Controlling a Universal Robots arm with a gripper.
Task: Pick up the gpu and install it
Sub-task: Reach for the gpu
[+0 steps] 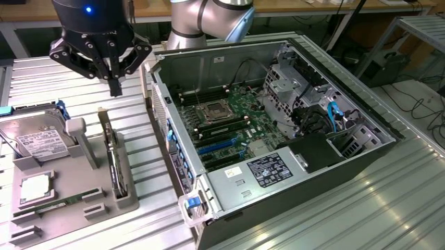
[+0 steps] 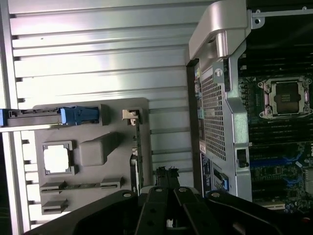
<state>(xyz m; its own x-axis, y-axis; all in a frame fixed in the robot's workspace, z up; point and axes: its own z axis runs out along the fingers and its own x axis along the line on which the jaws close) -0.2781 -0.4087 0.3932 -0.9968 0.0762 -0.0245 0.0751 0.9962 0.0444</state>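
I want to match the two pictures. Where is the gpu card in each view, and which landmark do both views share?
Exterior view: the gpu stands on edge in the gray holder, on the exterior view's left, beside the open computer case.
Wrist view: the gpu is seen edge-on along the side of the gray holder nearest the computer case.
Shared landmark: the square silver processor chip lying in the holder.

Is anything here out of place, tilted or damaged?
Nothing stands out. The thin dark gpu card stands on edge in the grey plastic tray, the silver hard drive sits in its holder, and the open black computer case looks intact.
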